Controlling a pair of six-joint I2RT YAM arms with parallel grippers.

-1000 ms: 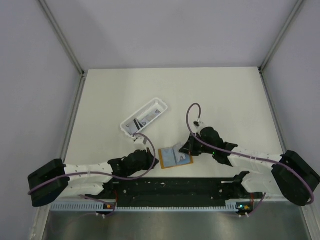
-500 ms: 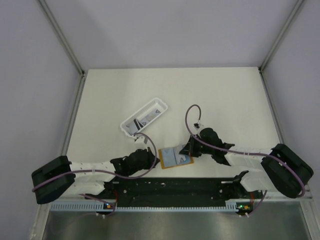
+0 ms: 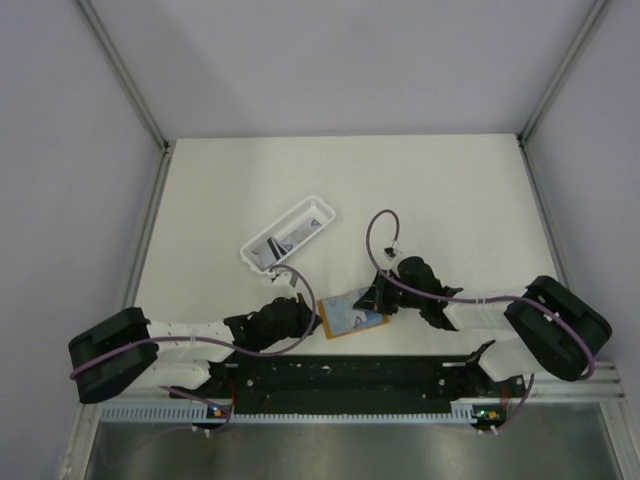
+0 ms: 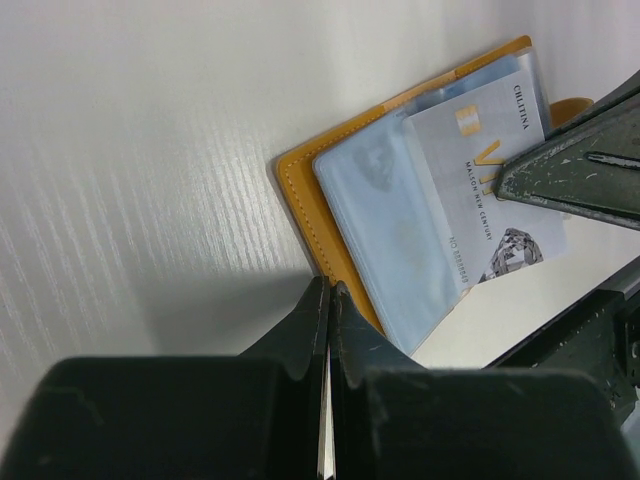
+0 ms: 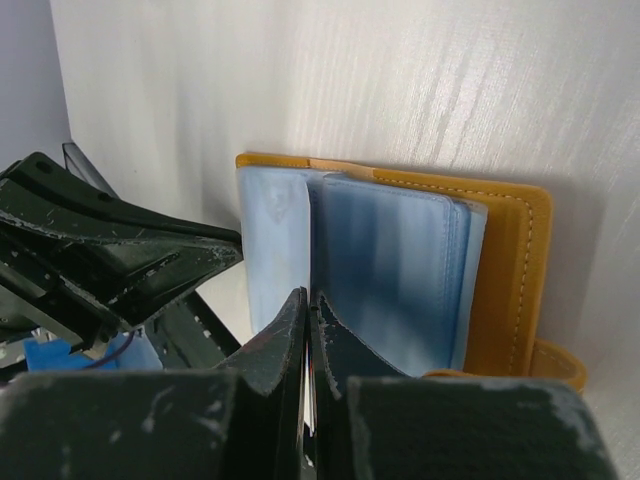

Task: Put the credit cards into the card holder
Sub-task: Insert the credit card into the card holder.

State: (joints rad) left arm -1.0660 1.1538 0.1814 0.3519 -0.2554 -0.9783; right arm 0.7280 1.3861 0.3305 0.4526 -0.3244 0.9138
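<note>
Left wrist view: the card holder lies open on the desk, near its front edge, between both arms. The left pincer, pressed together, bears on the orange cover's edge. The right pincer pinches one credit card, which sits partway inside a clear sleeve. Step in hand, as judged: insertion. The next move calls for a straight push along the sleeve, with the holder held steady.

A long white tray lies slantwise on the left half of the pale counter, its far end turned to the right. Plain grey walls close three sides, with metal posts at the corners. A black rail runs along the near edge.
</note>
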